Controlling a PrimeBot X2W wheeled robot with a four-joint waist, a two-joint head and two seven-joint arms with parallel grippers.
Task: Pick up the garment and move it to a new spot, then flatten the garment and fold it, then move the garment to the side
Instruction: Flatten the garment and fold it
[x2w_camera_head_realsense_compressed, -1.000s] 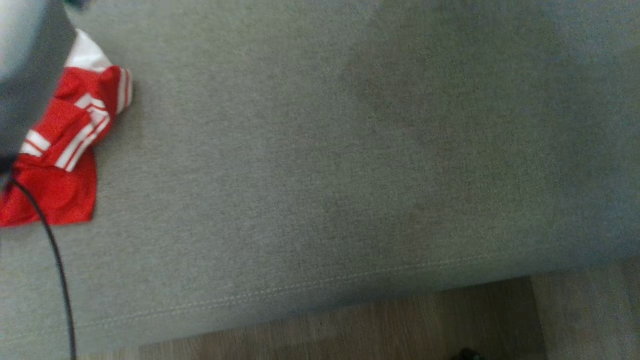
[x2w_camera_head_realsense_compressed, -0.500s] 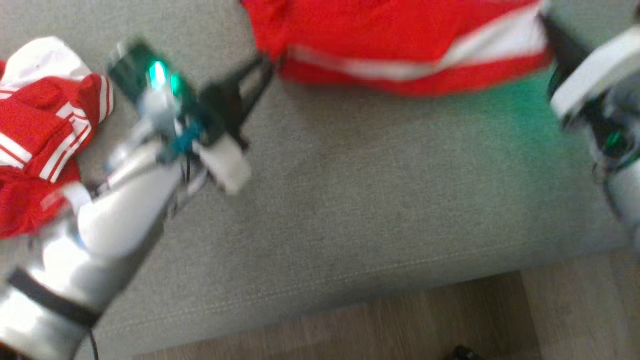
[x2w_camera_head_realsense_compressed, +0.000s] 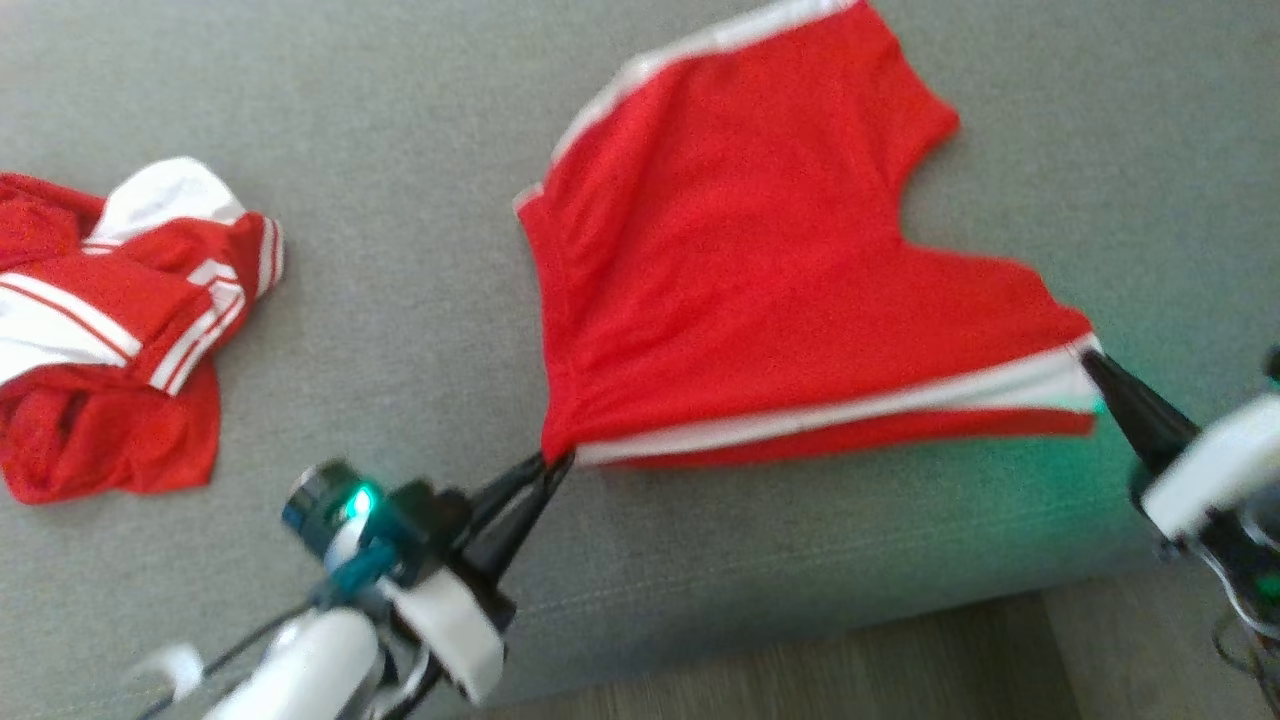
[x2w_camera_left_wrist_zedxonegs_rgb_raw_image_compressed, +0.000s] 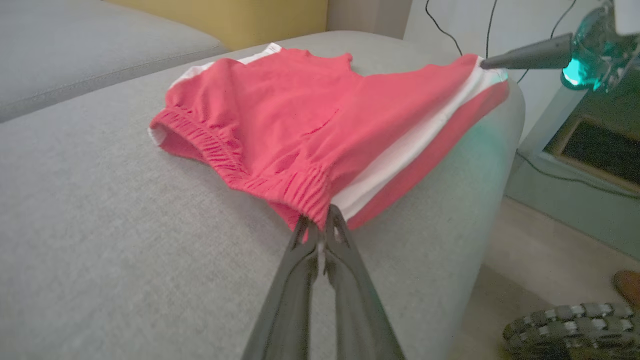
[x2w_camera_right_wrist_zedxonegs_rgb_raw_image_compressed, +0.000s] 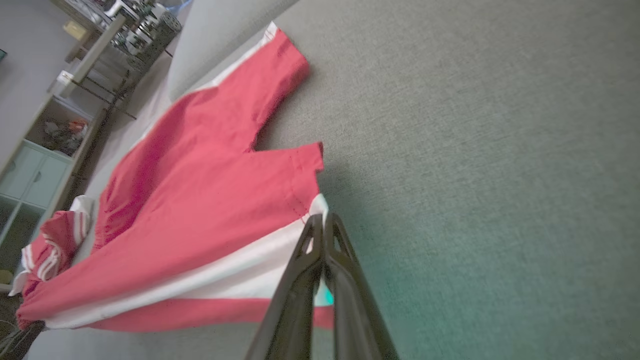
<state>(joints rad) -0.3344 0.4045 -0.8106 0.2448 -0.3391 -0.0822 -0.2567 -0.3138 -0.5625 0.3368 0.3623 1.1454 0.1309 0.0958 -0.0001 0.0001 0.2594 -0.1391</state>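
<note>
The red cloth shorts with white side stripes (x2w_camera_head_realsense_compressed: 750, 300) lie spread on the grey fabric sofa seat (x2w_camera_head_realsense_compressed: 400, 130). The left tool (x2w_camera_head_realsense_compressed: 557, 463) is pinched tight on the waistband corner. The right tool (x2w_camera_head_realsense_compressed: 1092, 362) pinches a leg corner.

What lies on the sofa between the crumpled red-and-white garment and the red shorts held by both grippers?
The stretch is bare: the head view shows plain grey sofa fabric between the crumpled garment and the red shorts.
</note>
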